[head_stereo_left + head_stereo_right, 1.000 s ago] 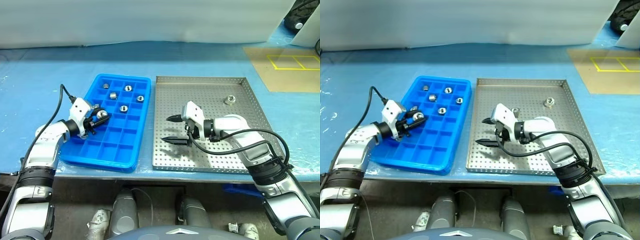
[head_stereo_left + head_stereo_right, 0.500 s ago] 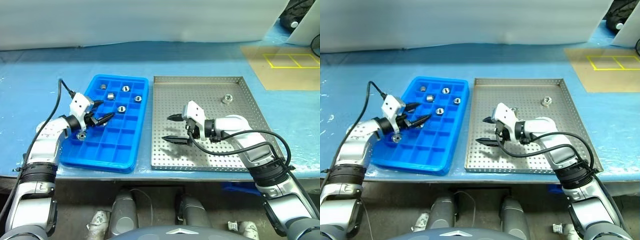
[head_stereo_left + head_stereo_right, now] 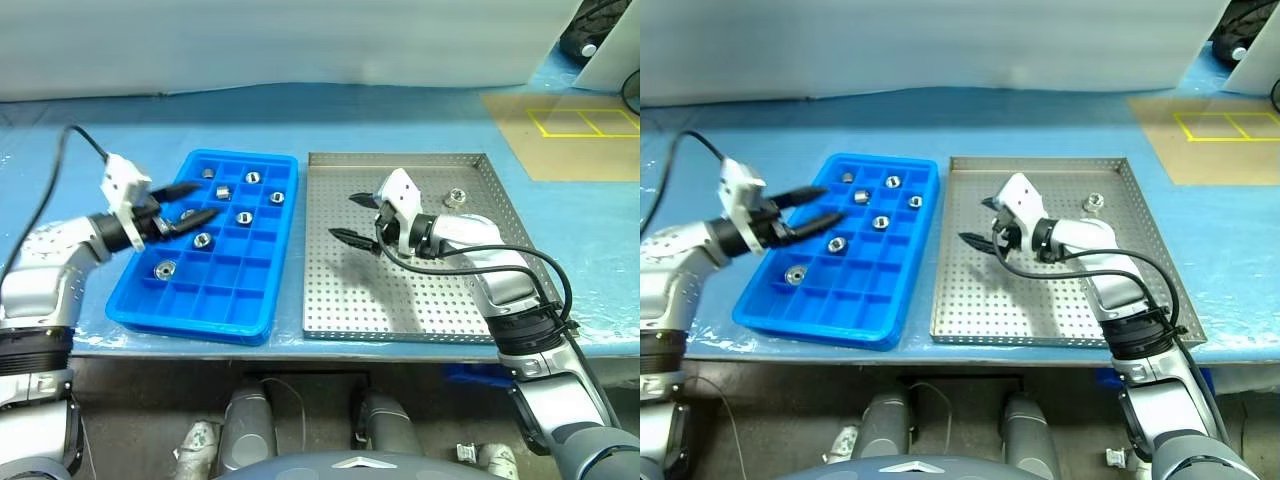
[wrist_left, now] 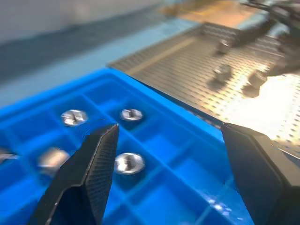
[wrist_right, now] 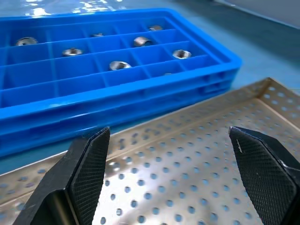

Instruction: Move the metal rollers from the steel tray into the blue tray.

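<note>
A roller that was pinched in the left end effector (image 3: 185, 203) a second ago has been let go into the blue tray (image 3: 232, 312). That end effector is now spread and empty, and it has been lifted and drawn back over the tray's far left part. Eight metal rollers (image 3: 202, 239) are now counted in the tray's compartments: six in the far rows, one near the middle, and one at the left side (image 3: 164, 269).

The right end effector (image 3: 358, 217) is spread wide with nothing between its fingers. It has been carried further across the steel tray (image 3: 420, 310), toward the far right corner, where one roller (image 3: 457, 197) is seen lying on the perforated floor, near the end effector but apart from it. A second small roller may be hidden behind the right wrist; this cannot be told from the head views, although extra blurred shapes on the steel tray are shown in the left wrist view.

The task is judged nearly finished: one release has been completed, and the roller left on the steel tray appears to be the next to be taken, probably by the right arm.
</note>
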Controlling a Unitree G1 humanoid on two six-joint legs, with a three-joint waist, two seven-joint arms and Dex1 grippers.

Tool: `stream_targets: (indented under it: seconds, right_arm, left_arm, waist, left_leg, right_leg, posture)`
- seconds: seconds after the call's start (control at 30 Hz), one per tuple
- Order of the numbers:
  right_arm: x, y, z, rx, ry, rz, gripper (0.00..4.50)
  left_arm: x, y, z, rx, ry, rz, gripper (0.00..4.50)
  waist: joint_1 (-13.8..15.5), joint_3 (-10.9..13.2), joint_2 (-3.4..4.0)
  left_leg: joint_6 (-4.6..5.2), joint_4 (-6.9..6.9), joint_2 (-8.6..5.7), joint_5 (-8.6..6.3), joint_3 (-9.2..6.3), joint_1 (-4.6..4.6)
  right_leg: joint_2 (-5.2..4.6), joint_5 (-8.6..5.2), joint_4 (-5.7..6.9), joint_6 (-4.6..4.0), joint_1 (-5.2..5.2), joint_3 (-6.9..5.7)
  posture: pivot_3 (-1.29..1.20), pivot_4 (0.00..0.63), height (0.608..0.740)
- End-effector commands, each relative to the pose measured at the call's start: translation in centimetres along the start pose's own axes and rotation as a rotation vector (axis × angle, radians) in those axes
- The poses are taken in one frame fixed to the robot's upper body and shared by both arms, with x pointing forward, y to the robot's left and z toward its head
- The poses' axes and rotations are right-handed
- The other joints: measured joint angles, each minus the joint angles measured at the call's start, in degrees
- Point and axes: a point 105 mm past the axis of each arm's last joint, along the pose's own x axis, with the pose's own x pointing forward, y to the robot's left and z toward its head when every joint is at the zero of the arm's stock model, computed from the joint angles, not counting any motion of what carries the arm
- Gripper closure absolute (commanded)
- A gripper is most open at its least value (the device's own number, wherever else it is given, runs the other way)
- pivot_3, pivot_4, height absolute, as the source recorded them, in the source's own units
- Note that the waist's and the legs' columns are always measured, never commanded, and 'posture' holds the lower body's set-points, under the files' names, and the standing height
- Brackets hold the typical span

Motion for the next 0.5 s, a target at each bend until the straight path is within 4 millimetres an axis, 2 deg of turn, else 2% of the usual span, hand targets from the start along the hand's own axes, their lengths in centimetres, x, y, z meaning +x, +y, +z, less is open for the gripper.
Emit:
stream_targets:
  seconds: [0.03, 0.23, 0.33, 0.5]
  right_arm:
    - [-1.5, -0.6, 1.0, -0.030, -0.030, -0.066, 0.34]
    - [-3.5, -1.2, -0.4, -0.005, 0.015, -0.181, 0.34]
    - [-3.9, -1.6, -1.3, 0.016, 0.042, -0.220, 0.34]
    - [-4.7, -1.2, -4.8, 0.065, 0.133, -0.239, 0.34]
  left_arm:
    - [2.3, -1.9, 0.2, 0.076, 0.014, -0.113, 0.83]
    - [7.5, -3.5, 0.9, 0.098, -0.056, -0.265, 0.83]
    - [9.1, -4.2, 1.0, 0.125, -0.061, -0.323, 0.83]
    - [11.0, -5.6, 1.5, 0.162, -0.088, -0.418, 0.83]
  waist:
    - [-0.4, 0.0, -0.01]
    - [-2.3, 0.0, -0.03]
    - [-3.9, 0.0, -0.04]
    - [-4.9, 0.0, -0.04]
  left_leg:
    - [0.00, 0.00, 0.01, 0.00, 0.00, 0.00]
    - [0.00, 0.07, 0.00, 0.01, 0.01, 0.02]
    - [0.01, 0.11, -0.05, 0.00, 0.04, 0.07]
    - [0.13, 0.12, -0.04, -0.07, 0.07, 0.01]
  right_leg:
    - [0.02, 0.00, 0.00, 0.00, -0.01, 0.01]
    - [0.04, 0.02, 0.00, 0.03, -0.01, 0.11]
    - [0.05, 0.03, 0.00, 0.05, 0.00, 0.22]
    - [0.07, 0.03, -0.13, 0.05, -0.02, 0.24]
  posture:
    - [-0.22, 0.150, 0.740]
    - [-0.33, 0.150, 0.740]
    - [-0.35, 0.150, 0.740]
    - [-0.37, 0.150, 0.740]
